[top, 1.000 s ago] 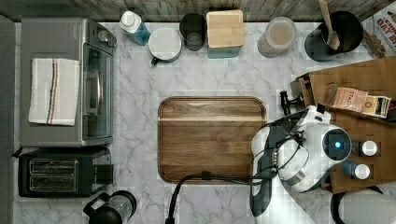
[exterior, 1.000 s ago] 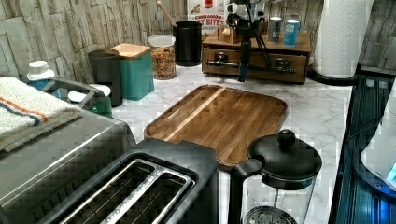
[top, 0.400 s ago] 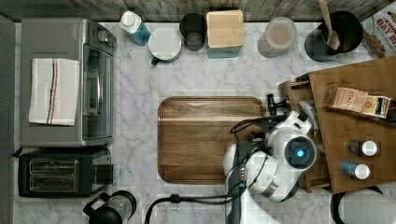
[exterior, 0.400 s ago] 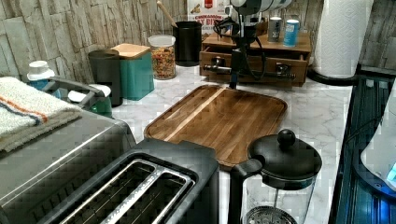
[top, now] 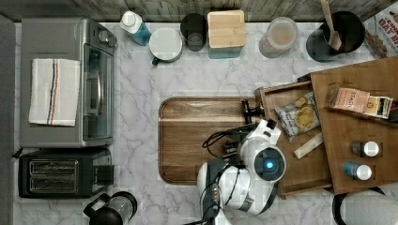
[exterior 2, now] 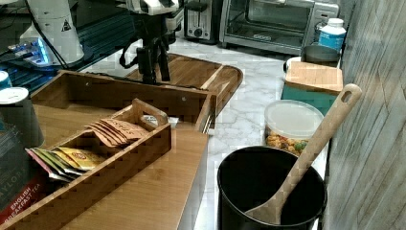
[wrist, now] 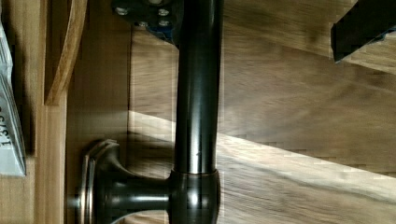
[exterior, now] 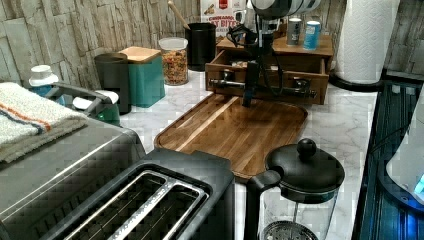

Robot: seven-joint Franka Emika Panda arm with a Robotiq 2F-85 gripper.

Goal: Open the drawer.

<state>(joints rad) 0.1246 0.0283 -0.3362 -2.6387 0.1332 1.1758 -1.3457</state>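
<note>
Closest in the left view, a black toaster (exterior: pixel 150 200) is sitting beside a glass coffee pot (exterior: pixel 300 175) with a black lid. A striped towel (exterior: pixel 30 120) is lying on the oven at the left view's left.

Behind them, a big wooden cutting board (exterior: pixel 235 127) is lying flat on the white marble counter (exterior: pixel 335 125).

At the far end of the board, the robot's gripper (exterior: pixel 250 97) is pointing straight down at the long black handle (exterior: pixel 280 89) of the drawer (exterior: pixel 310 80). In the wrist view the gripper is spread wide. The handle bar (wrist: pixel 196 93) is running between its two fingers. One finger (wrist: pixel 144 14) is pressing right against the bar, and the other one (wrist: pixel 364 25) is staying well away from it. So the gripper is hooking the bar, not squeezing it.

The drawer is sticking out of its wooden cabinet, with its handle hanging over the edge of the cutting board. In the top view the drawer (top: pixel 291 173) is pulled out a good way, and a snack bag (top: pixel 298 115) is lying inside it.

Farther back, two small bottles (exterior: pixel 312 34) are standing on the cabinet top (exterior: pixel 300 47). A paper towel roll (exterior: pixel 367 40) is standing just beside the cabinet at the left view's right. Along the back wall, a black pot (exterior: pixel 200 45) is holding a wooden spoon, next to a jar (exterior: pixel 175 60) and a teal box (exterior: pixel 145 75) with a wooden lid.
</note>
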